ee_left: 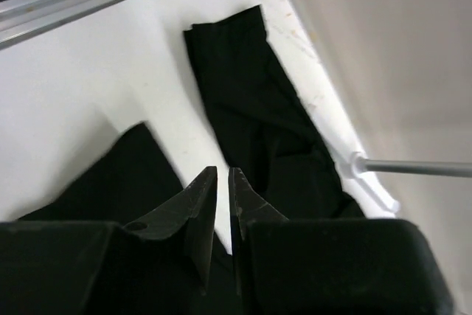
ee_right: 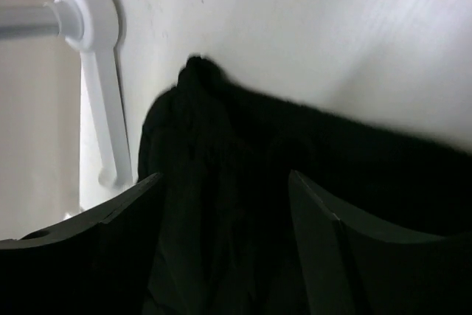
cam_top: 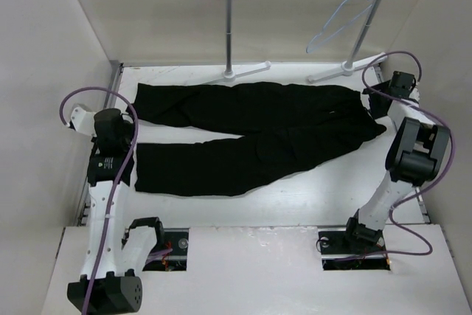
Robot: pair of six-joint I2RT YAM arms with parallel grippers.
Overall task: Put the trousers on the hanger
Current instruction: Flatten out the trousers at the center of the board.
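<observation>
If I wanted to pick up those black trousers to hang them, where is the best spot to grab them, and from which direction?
Probably the waist end of the trousers, pinched from straight above. They lie flat on the table, so there is no edge to slide under from the side. The cloth bunches up at the waist, right under the open right gripper.

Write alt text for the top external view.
Black trousers lie flat across a white table, leg ends toward the left gripper and waist by the right gripper. A pale hanger hangs from a white rack at the far edge.
</observation>
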